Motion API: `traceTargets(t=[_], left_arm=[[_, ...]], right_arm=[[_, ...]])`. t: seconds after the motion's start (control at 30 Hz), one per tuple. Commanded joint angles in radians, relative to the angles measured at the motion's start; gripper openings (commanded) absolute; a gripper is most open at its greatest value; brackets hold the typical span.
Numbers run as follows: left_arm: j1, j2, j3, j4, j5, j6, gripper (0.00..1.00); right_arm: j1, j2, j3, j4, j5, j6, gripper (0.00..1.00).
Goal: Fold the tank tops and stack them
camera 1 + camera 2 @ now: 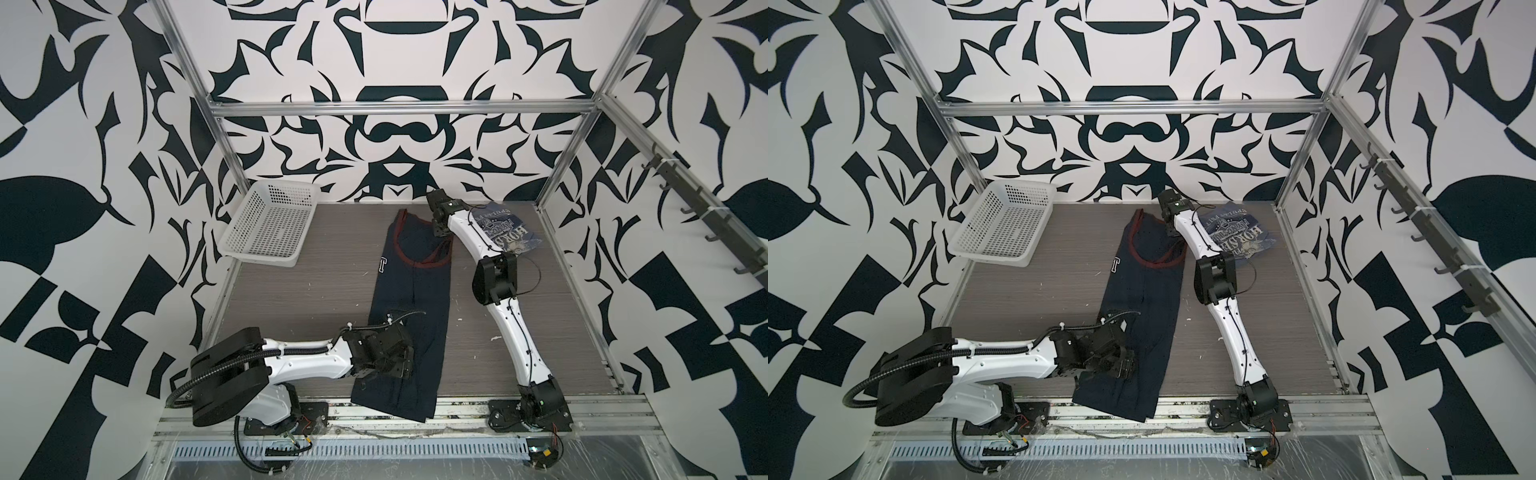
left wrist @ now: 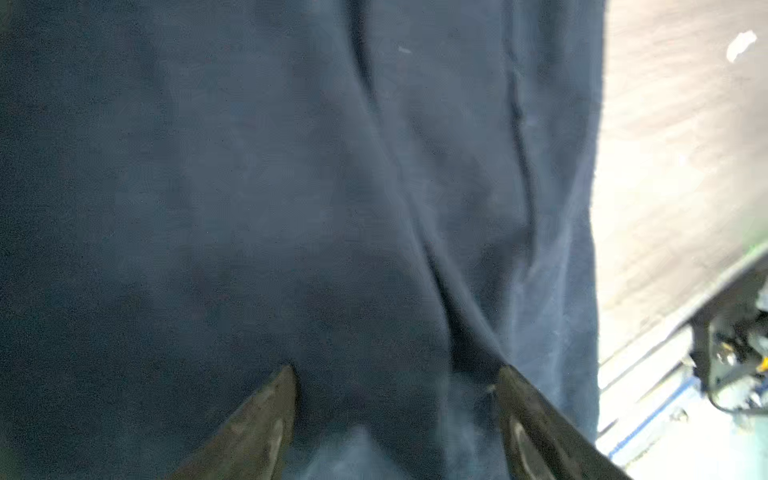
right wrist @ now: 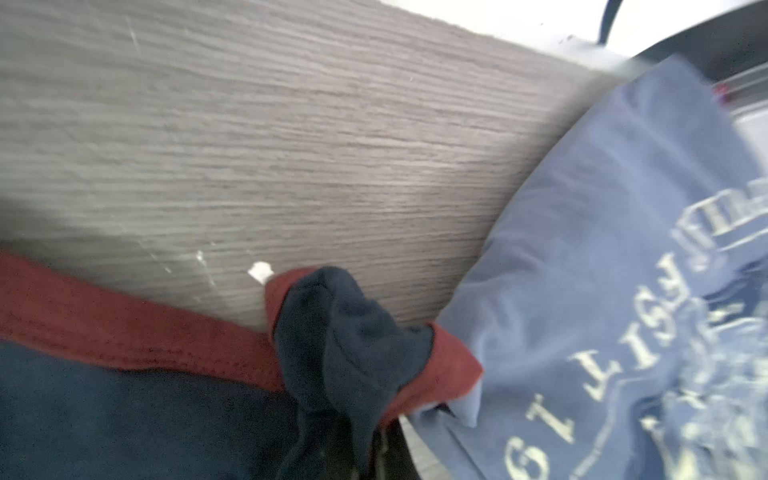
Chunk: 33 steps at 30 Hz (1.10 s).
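Navy top [image 1: 415, 291]: your right gripper [image 1: 439, 232] clamps its red-trimmed strap [image 3: 353, 340]; your left gripper [image 2: 397, 370] stands spread above its lower half.

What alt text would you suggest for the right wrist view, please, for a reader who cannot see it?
A bunched, red-edged strap of the navy tank top is pinched in the shut right gripper, close to the camera. Beside it lies the slate-blue tank top with pale lettering, both on a grey wood-grain table.
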Motion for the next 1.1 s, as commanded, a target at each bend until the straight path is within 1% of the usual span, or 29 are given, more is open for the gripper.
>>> traceTargets(t=[0.0, 0.07, 0.2, 0.27, 0.33, 0.37, 0.4, 0.47, 0.6, 0.63, 0.67, 0.8, 0.97, 1.03, 1.07], left_arm=[[-0.029, 0.055, -0.037, 0.014, 0.124, -0.014, 0.77], [-0.04, 0.069, -0.034, 0.015, 0.137, -0.01, 0.76], [-0.053, 0.065, -0.017, 0.0, 0.128, 0.009, 0.76], [-0.053, 0.051, -0.011, -0.015, 0.104, 0.02, 0.76], [-0.053, 0.032, -0.01, -0.019, 0.073, 0.019, 0.77], [-0.053, 0.022, -0.011, -0.019, 0.064, 0.015, 0.77], [-0.054, 0.015, -0.013, -0.021, 0.058, 0.012, 0.77], [-0.053, 0.001, -0.013, -0.037, 0.024, 0.002, 0.78], [-0.053, -0.034, -0.037, -0.034, -0.01, -0.021, 0.78], [-0.053, -0.041, -0.041, -0.037, -0.017, -0.023, 0.78], [-0.053, -0.044, -0.042, -0.045, -0.023, -0.025, 0.78], [-0.052, -0.052, -0.044, -0.066, -0.034, -0.027, 0.78], [-0.051, -0.043, -0.049, -0.065, -0.035, -0.029, 0.78], [-0.051, -0.037, -0.05, -0.061, -0.033, -0.029, 0.78], [-0.051, -0.034, -0.052, -0.057, -0.033, -0.031, 0.78]], right_arm=[[-0.014, -0.003, 0.03, -0.036, 0.139, -0.062, 0.03], [-0.021, -0.005, 0.029, -0.048, 0.146, -0.06, 0.03], [-0.025, -0.001, 0.029, -0.045, 0.153, -0.071, 0.03], [-0.025, 0.008, 0.031, -0.037, 0.121, -0.083, 0.05], [-0.026, 0.018, 0.033, -0.028, 0.035, -0.098, 0.11], [-0.026, 0.023, 0.033, -0.025, -0.023, -0.105, 0.16], [-0.024, 0.024, 0.035, -0.025, -0.066, -0.106, 0.25], [-0.025, 0.025, 0.049, -0.035, -0.144, -0.099, 0.37], [-0.026, -0.011, 0.041, -0.024, -0.281, -0.055, 0.5], [-0.028, -0.021, 0.038, -0.02, -0.333, -0.038, 0.52], [-0.028, -0.029, 0.038, -0.021, -0.359, -0.02, 0.53], [-0.031, -0.069, 0.035, -0.032, -0.416, 0.044, 0.63], [-0.037, -0.13, 0.001, -0.023, -0.435, 0.097, 0.63], [-0.041, -0.153, -0.02, -0.01, -0.444, 0.11, 0.61], [-0.043, -0.164, -0.037, 0.008, -0.458, 0.111, 0.58]])
